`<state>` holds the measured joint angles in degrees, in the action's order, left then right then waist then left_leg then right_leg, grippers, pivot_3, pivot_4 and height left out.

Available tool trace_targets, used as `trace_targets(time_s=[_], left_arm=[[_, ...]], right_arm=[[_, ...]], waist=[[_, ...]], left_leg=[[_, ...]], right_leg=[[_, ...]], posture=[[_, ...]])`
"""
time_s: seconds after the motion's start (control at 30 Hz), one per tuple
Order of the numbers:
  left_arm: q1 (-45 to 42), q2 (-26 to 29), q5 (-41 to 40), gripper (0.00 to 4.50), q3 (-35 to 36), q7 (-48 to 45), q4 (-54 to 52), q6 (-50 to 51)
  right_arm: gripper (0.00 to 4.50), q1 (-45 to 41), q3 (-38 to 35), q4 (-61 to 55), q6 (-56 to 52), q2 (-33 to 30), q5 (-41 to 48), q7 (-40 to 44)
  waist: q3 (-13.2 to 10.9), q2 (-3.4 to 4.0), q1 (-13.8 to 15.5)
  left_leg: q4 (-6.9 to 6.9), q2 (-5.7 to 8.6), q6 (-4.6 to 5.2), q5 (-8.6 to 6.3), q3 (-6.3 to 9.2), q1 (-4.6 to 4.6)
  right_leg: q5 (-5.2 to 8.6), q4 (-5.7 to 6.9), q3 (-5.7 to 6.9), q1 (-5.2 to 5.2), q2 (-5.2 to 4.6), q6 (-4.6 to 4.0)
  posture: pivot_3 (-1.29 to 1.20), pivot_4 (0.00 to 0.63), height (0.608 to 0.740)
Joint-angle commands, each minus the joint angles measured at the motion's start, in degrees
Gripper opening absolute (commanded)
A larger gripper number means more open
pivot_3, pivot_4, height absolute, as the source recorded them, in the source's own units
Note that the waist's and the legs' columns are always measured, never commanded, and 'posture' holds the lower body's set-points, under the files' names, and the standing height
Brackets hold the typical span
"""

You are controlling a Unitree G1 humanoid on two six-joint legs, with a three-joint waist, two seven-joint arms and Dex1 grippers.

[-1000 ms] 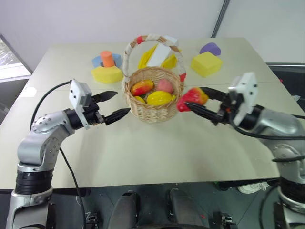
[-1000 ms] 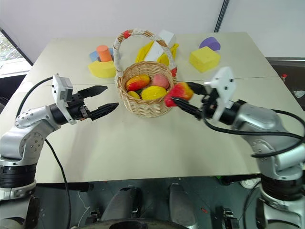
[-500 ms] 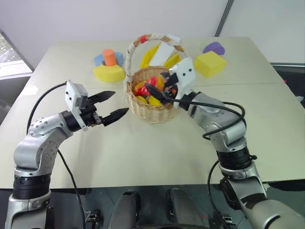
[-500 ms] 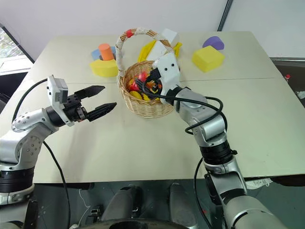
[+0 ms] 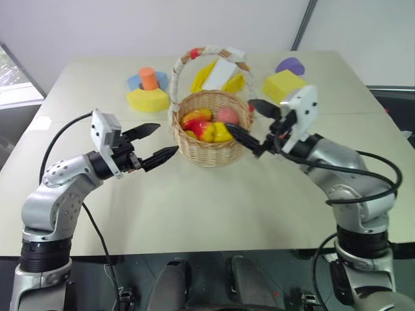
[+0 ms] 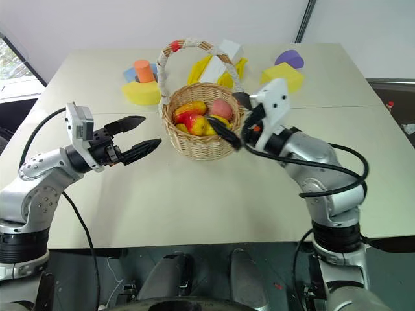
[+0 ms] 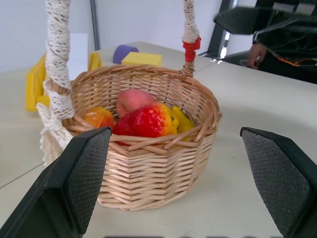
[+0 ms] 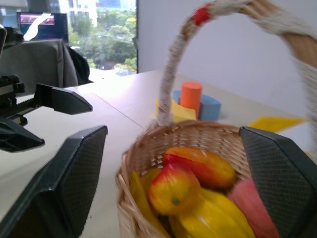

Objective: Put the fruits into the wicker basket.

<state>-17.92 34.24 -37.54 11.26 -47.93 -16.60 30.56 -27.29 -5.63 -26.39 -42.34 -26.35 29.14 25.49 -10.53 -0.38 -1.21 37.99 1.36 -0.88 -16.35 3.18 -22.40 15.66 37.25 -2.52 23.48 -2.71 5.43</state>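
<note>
- My right gripper [image 5: 249,125] stands with its jaws spread wide and nothing between them; its fingertips sit just beside the rim of the wicker basket [image 5: 211,148], on my right side of it.
- My left gripper [image 5: 154,144] also has its jaws wide apart and empty, pointing level at the basket from my left, near its wall but apart from it.
- The wicker basket stands upright on the table [image 5: 194,207], between my two grippers. Its arched handle [image 6: 170,55], wrapped in white with red bands, rises above the fingertips of both.
- The fruits lie inside the basket: the elongated red-orange-yellow mango [image 8: 205,166], the smaller red-and-yellow pointed fruit [image 8: 173,188], a pink peach-like fruit [image 7: 132,100] and a yellow fruit [image 8: 213,213] beneath them.
- In the left wrist view the basket sits between my two left fingers [image 7: 84,173], ahead of them.
- Beyond the basket, past both pairs of jaws, lie yellow foam blocks [image 5: 283,85], a purple block [image 5: 288,65], an orange cylinder [image 5: 148,78] with a blue piece behind it, and a white block [image 5: 220,70].
</note>
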Motion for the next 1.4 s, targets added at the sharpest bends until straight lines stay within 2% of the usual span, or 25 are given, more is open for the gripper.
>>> trace_targets(time_s=[0.03, 0.2, 0.3, 0.53, 0.8, 0.97, 1.1, 1.23, 1.4], left_arm=[[-1.78, -0.64, -0.34, 4.50, -0.80, -0.36, -0.27, -1.17], [-2.86, -1.25, -0.12, 4.50, -1.63, -0.42, -0.06, -1.34], [-2.63, -1.36, -0.41, 4.50, -1.61, -0.26, -0.87, -1.09], [-1.75, -2.09, -0.48, 4.50, -1.59, 0.49, -1.98, -1.25], [-2.21, -2.64, -0.05, 4.50, -2.33, 0.19, -1.38, -1.53], [-2.51, -2.64, -0.12, 4.50, -2.41, 0.04, -1.05, -1.77], [-2.74, -2.44, -0.16, 4.50, -2.70, -0.60, -0.36, -2.02], [-4.06, -2.93, 0.24, 4.50, -3.62, -1.25, 1.14, -2.50], [-5.92, -3.93, 0.78, 4.50, -4.87, -1.77, 2.65, -3.04]], right_arm=[[4.43, -2.41, 0.36, 4.26, 2.85, 1.98, -3.37, -3.50], [4.43, -6.84, 0.84, 16.13, 9.66, 6.06, -8.25, -6.28], [3.62, -8.23, 0.90, 19.67, 11.68, 6.87, -8.98, -5.66], [0.05, -8.57, 0.95, 19.65, 12.55, 7.76, -7.96, -3.38], [0.05, -7.77, -0.78, 16.79, 13.38, 7.43, -7.90, -4.20], [0.05, -5.68, -7.25, 11.83, 12.46, 2.83, -6.78, -5.03], [0.05, -1.29, -15.49, 9.40, 11.92, -4.11, -5.40, -3.99], [0.05, 3.26, -22.46, 13.28, 13.08, -9.51, -6.88, -4.66], [0.05, 4.50, -28.77, 21.53, 15.29, -11.87, -8.93, -9.07]], waist=[[0.00, 0.00, -0.17], [-0.01, 0.02, -0.54], [-0.01, 0.02, -0.54], [-0.01, 0.02, -0.07], [-0.01, 0.02, 0.15], [-0.02, 0.03, 0.51], [-0.02, 0.03, 0.76], [-0.02, 0.03, 0.49], [-0.03, 0.05, 0.14]], left_leg=[[0.00, -0.03, -0.01, 0.01, 0.00, 0.01], [0.00, -0.08, -0.05, 0.03, 0.00, -0.01], [0.00, -0.03, -0.05, 0.03, -0.02, -0.04], [0.00, -0.02, -0.03, 0.02, -0.02, -0.06], [0.00, -0.03, -0.03, 0.02, -0.02, -0.06], [0.00, -0.01, -0.03, 0.02, -0.01, -0.14], [0.00, 0.04, 0.01, 0.00, 0.05, -0.16], [0.00, 0.04, 0.03, -0.01, 0.02, -0.15], [0.00, -0.03, 0.03, -0.01, -0.15, -0.04]], right_leg=[[0.00, 0.04, 0.00, 0.01, 0.04, 0.00], [0.00, 0.14, 0.00, 0.08, 0.13, -0.01], [0.00, 0.10, 0.00, 0.08, 0.07, -0.01], [0.00, 0.08, -0.01, 0.10, 0.04, -0.01], [0.00, 0.08, 0.00, 0.10, 0.05, -0.01], [0.00, 0.07, 0.00, 0.15, 0.02, -0.01], [0.00, -0.05, 0.04, 0.07, -0.03, -0.01], [0.00, -0.06, 0.03, 0.06, -0.02, -0.01], [0.00, 0.02, -0.04, 0.05, 0.08, 0.00]], posture=[[0.00, 0.150, 0.740], [0.00, 0.150, 0.740], [0.00, 0.150, 0.740], [0.00, 0.150, 0.740], [0.00, 0.150, 0.740], [0.00, 0.150, 0.740], [0.00, 0.150, 0.740], [0.00, 0.150, 0.740], [0.00, 0.150, 0.740]])
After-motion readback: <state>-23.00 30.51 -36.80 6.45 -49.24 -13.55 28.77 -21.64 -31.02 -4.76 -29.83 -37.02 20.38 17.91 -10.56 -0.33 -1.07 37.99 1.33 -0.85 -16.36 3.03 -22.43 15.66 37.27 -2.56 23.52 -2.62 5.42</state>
